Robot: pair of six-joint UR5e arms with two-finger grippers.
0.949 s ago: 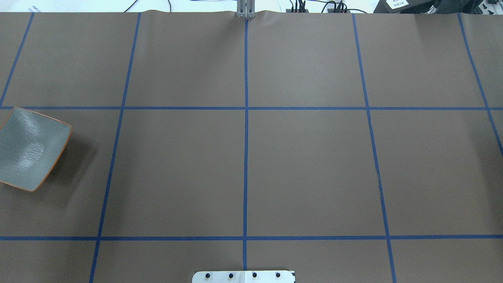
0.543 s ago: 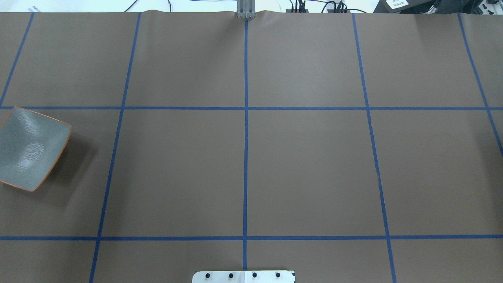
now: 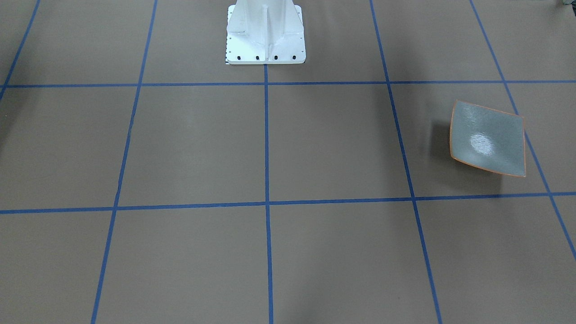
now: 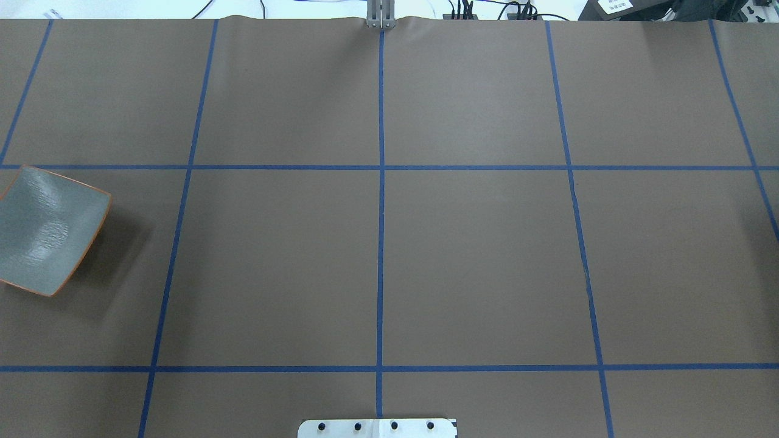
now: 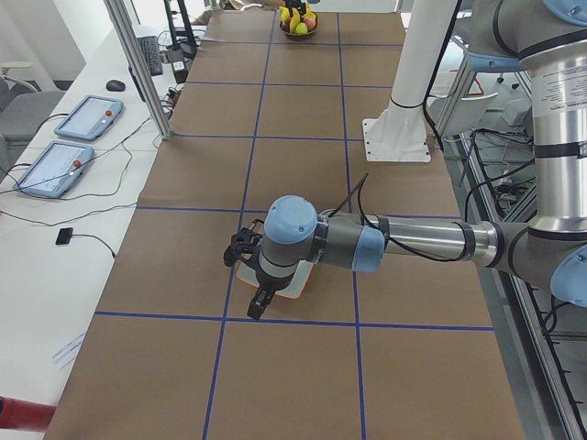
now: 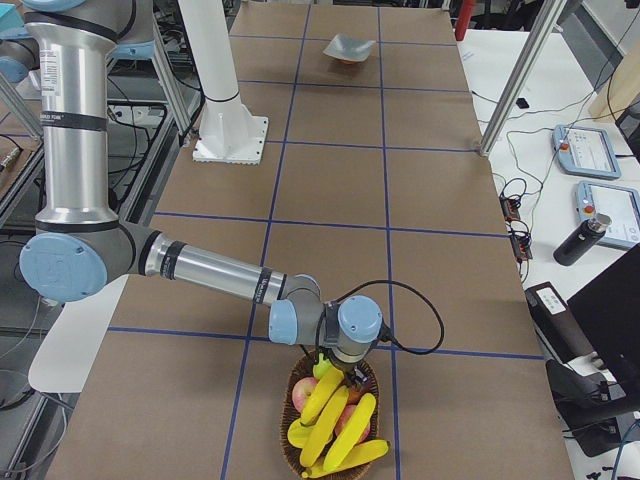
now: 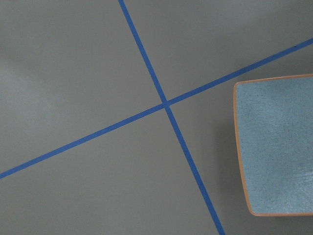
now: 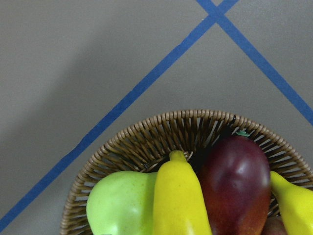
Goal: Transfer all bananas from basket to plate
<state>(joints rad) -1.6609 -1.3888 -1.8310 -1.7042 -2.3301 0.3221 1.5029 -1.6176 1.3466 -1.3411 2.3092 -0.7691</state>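
Nothing has shifted overhead: the square, speckled grey plate with its orange rim [image 4: 42, 243] sits bare. The curved yellow bananas [image 6: 325, 400] lie in the woven wicker basket [image 8: 146, 137], with the right gripper [image 6: 327, 366] poised just above them. The left gripper [image 5: 260, 305] hangs by the plate. I cannot tell how either one's jaws stand. No transfers done yet, I'd say.

One square grey plate [image 4: 45, 228] on the desk [image 4: 475, 255], and one wicker basket [image 8: 146, 137]. In the basket I count four bananas [image 6: 323, 400], one green pear [image 8: 120, 203] and one dark red fruit [image 8: 237, 183]. Two robot arms [image 5: 404, 240] and two blue tablets [image 5: 87, 117].
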